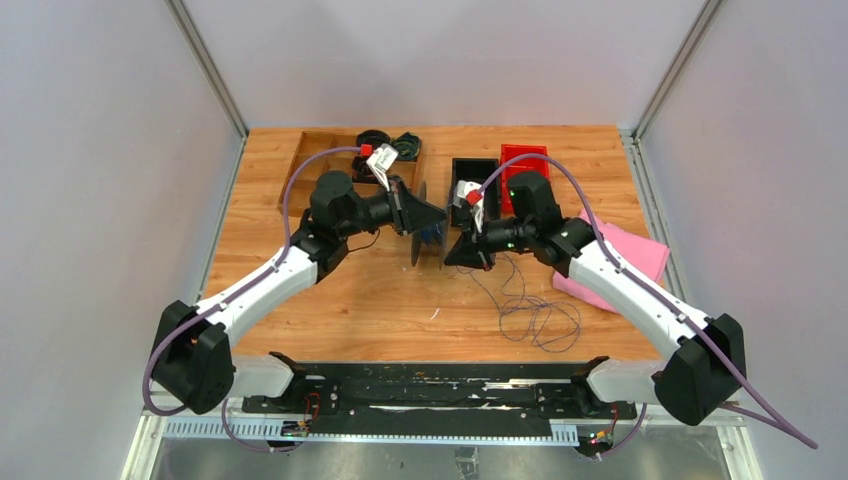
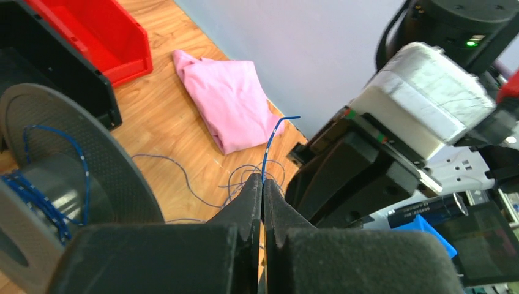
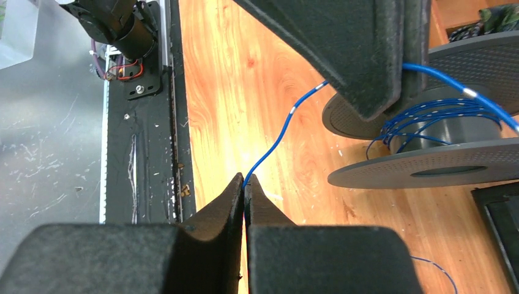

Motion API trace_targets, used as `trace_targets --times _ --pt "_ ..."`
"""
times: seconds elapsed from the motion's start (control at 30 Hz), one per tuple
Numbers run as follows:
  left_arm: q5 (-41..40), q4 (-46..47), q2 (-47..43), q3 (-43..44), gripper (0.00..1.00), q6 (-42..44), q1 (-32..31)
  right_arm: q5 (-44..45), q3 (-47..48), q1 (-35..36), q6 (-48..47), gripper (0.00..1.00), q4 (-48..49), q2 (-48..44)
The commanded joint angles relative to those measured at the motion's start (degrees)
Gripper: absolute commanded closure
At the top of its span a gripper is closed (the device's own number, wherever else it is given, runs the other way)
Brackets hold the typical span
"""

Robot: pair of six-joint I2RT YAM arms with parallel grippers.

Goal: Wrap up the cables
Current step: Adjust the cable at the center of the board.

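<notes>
Left wrist view showed the left gripper [image 2: 262,184] pinched shut on the cable [image 2: 268,147], a thin blue strand that rose from the fingertips and bent toward the right arm. Right wrist view showed the right gripper [image 3: 245,184] clamped on the same strand. From there it ran up over the table [image 3: 226,92] to the left arm's finger and on to the grey spool [image 3: 440,165], where a few loose turns sat on the hub. From above, the rest of the cable lay in slack loops on the wood near the pink cloth [image 1: 625,262].

The step looked like laying another turn onto the hub. Done well, that meant keeping the short span between the two grips only lightly taut, since so fine a wire would likely kink or slip under a hard pull. One grip probably needed to let go before the other drew the strand on. The strand also needed steering between the flanges, with the slack fed in gradually so the loops did not knot.
</notes>
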Motion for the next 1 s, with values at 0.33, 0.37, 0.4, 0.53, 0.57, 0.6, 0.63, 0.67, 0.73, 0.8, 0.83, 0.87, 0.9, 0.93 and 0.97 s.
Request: trace_targets --times 0.33,0.37,0.4,0.53,0.57,0.6,0.63,0.67,0.73,0.8,0.83,0.87,0.9,0.93,0.97 --pt "-5.63 4.19 -3.05 -4.13 1.0 -2.81 4.47 -0.32 -3.69 -2.13 1.12 0.99 3.68 -2.65" --pt "-6.0 4.23 -3.15 -4.3 1.0 -2.75 4.67 -1.06 -3.87 -2.06 0.56 0.99 3.58 -2.78" --pt "-6.44 4.19 -3.24 -4.62 1.0 -2.61 4.86 -1.64 -4.05 -2.02 0.33 0.99 3.61 -2.9" --pt "-7.94 3.27 -3.6 -5.39 1.0 -1.28 5.34 -3.88 -4.09 -2.01 -1.67 0.99 2.66 -3.17" --pt "-8.25 3.23 -3.62 -5.55 1.0 -1.08 5.45 -4.4 -3.94 -1.97 -2.13 0.99 2.19 -3.12" --pt "-8.39 3.22 -3.62 -5.59 1.0 -0.88 5.6 -4.74 -3.73 -1.89 -2.53 0.99 1.74 -3.08" --pt "-8.55 3.22 -3.62 -5.68 1.0 -0.74 5.68 -4.99 -3.56 -1.9 -2.75 0.99 1.37 -2.88" --pt "-8.52 3.22 -3.55 -5.57 1.0 -0.48 5.7 -5.06 -3.23 -1.81 -2.77 0.99 1.01 -2.71" --pt "-7.88 3.48 -3.33 -5.2 1.0 -0.31 5.7 -3.96 -2.76 -1.81 -2.53 0.99 0.62 -2.2" --pt "-7.16 4.4 -2.95 -4.89 1.0 -0.99 5.69 -1.19 -2.7 -1.81 -2.05 0.99 1.1 -1.69" --pt "-6.71 4.83 -2.8 -4.71 1.0 -1.56 5.71 -0.33 -2.88 -1.79 -1.55 0.99 1.76 -1.49" --pt "-6.32 5.03 -2.68 -4.46 1.0 -2.21 5.71 0.38 -2.9 -1.79 -0.94 0.99 2.64 -1.17" --pt "-6.04 5.25 -2.58 -4.24 1.0 -2.86 5.7 0.61 -2.95 -1.83 -0.47 0.99 3.58 -0.79" --pt "-5.86 5.55 -2.57 -4.2 1.0 -3.78 5.67 0.6 -2.77 -1.79 0.08 0.98 4.46 -0.28" --pt "-5.91 6.15 -2.56 -4.35 1.0 -4.68 5.69 0.6 -2.35 -1.83 0.42 0.98 5.05 0.43"
